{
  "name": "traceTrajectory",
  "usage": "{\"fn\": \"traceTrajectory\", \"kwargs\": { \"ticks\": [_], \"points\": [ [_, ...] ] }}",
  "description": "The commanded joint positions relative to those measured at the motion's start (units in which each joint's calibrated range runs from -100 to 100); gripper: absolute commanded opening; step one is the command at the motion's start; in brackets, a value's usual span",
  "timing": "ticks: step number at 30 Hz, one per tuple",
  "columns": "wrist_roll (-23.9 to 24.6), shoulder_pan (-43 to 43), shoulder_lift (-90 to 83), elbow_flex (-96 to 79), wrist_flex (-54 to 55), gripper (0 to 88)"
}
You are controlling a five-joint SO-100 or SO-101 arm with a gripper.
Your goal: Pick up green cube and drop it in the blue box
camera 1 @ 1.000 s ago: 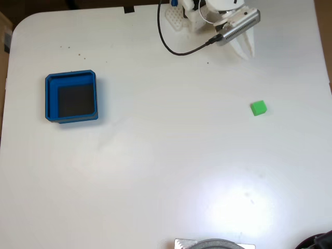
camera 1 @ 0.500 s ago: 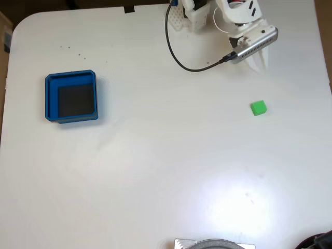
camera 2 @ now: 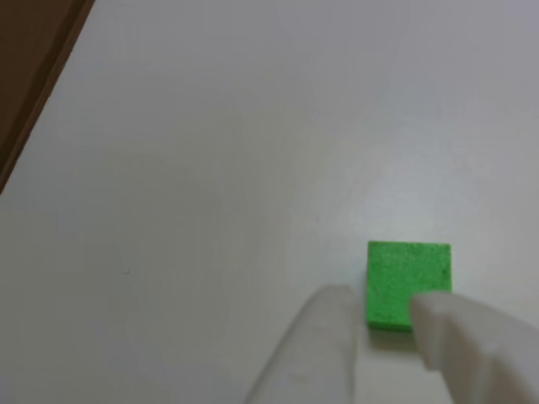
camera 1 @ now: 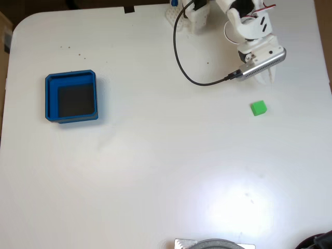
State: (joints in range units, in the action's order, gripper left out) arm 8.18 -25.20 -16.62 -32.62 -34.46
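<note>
On the white table we see the green cube at the right in the fixed view, far from the blue box at the left. Our gripper hovers near the cube, fingers parted, holding nothing.

1. One small bright green plain cube sits on the table, and the other view catches that same single cube.
2. One square shallow blue box with a black floor.
3. One white two-finger gripper.
4. One black cable.
</note>
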Motion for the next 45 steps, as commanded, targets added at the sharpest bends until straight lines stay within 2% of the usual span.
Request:
{"fn": "traceTrajectory", "kwargs": {
  "ticks": [1, 20, 31, 36, 45],
  "points": [
    [-0.2, 0.2, -0.3, 4.3, 0.7, 2.4],
    [-0.2, 0.2, -0.3, 3.8, 0.6, 3.1],
    [0.1, 0.2, -0.3, 3.7, 0.5, 17.9],
    [0.1, 0.2, -0.2, 3.7, -0.1, 18.8],
    [0.2, 1.5, -0.7, 4.0, -9.3, 18.8]
  ]
}}
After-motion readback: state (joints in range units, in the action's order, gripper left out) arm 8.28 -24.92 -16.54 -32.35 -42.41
